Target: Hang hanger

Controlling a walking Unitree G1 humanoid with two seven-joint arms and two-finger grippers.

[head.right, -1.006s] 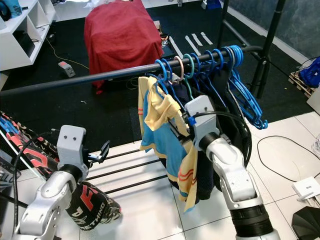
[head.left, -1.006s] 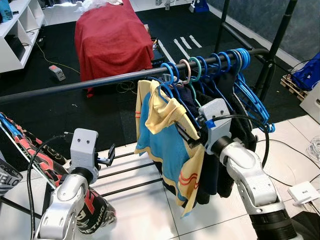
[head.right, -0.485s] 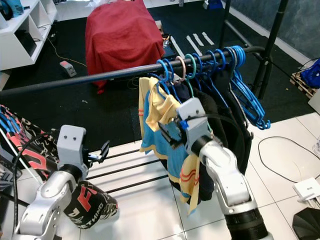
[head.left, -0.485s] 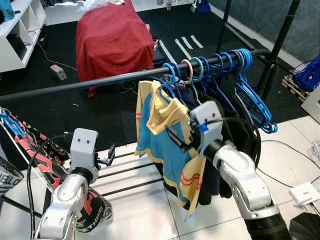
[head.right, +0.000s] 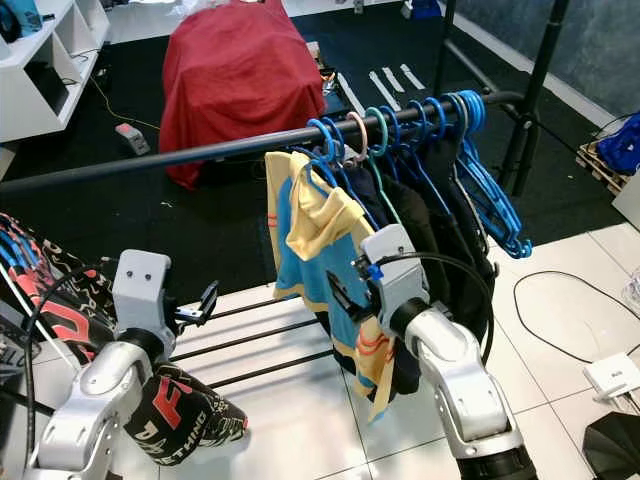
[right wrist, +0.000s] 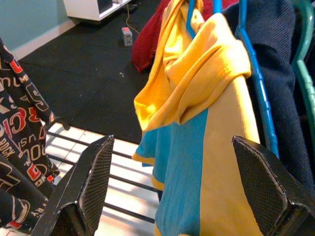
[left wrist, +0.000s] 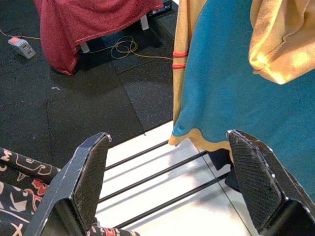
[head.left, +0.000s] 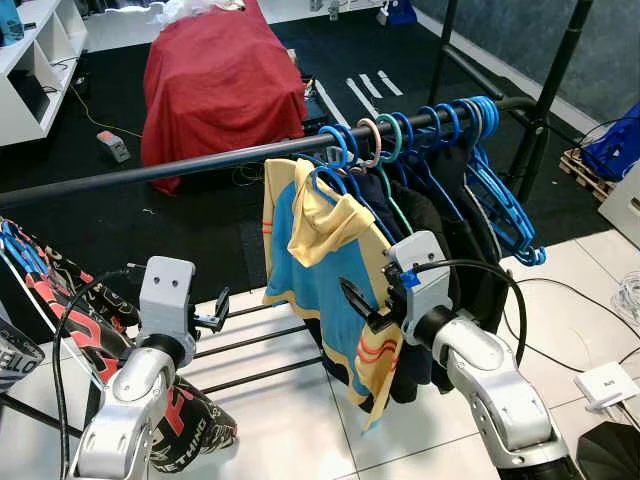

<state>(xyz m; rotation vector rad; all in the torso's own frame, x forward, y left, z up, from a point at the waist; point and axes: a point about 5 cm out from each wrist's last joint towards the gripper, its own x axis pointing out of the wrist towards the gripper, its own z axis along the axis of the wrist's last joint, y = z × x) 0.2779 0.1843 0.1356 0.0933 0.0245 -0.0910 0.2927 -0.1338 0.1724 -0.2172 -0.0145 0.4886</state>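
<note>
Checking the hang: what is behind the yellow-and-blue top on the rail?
Behind the yellow-and-blue top, dark garments hang on blue hangers; how many the top covers is hidden.

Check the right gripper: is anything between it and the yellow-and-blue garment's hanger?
Nothing visible. The right gripper is open just in front of the yellow-and-blue garment, whose blue hanger already hooks over the rail.
</note>
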